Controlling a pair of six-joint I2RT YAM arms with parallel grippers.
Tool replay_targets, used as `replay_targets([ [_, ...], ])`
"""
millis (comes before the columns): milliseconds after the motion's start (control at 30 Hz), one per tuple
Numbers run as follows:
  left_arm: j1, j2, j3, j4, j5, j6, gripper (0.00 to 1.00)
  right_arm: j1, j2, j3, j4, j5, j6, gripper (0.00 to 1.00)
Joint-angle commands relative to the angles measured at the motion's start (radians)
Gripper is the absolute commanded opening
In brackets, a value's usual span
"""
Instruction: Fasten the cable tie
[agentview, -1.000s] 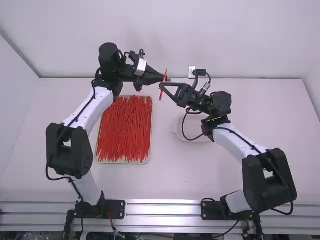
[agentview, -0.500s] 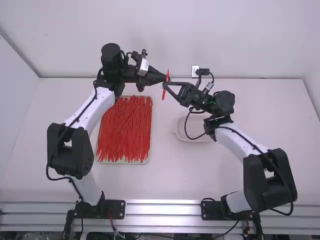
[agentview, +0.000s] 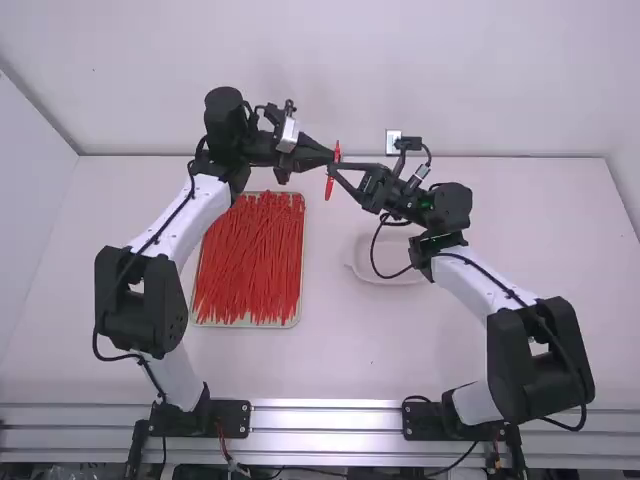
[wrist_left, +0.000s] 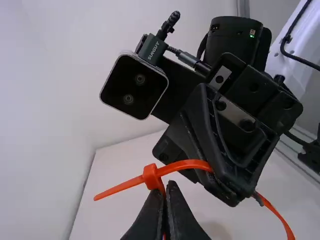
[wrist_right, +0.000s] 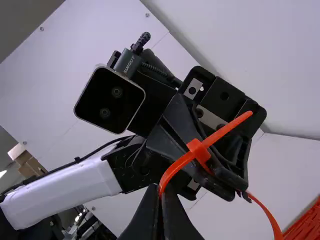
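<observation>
White links (agentview: 183, 218), black joints (agentview: 222, 108); black left pincer (agentview: 331, 153), right pincer (agentview: 333, 172); grey cameras (wrist_left: 133, 86); cables (agentview: 372, 252)

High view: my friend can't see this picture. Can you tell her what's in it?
Two robot arms meet above the far side of a white table, the left gripper and the right gripper both pinching one red cable tie between them. Near the left arm, a tray on the table holds a pile of red cable ties.

small white brand lettering, on angled cable plug (wrist_left: 153, 48)
</observation>
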Motion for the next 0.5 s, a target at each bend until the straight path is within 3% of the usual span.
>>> replay_targets([
  [0,-0.015,0.002,0.0,0.0,0.069,0.026,0.02,-0.027,0.005,0.028,0.003,0.056,0.0,0.0],
  [467,-0.021,0.002,-0.015,0.016,0.069,0.023,0.02,-0.066,0.005,0.035,-0.03,0.068,-0.003,0.0],
])
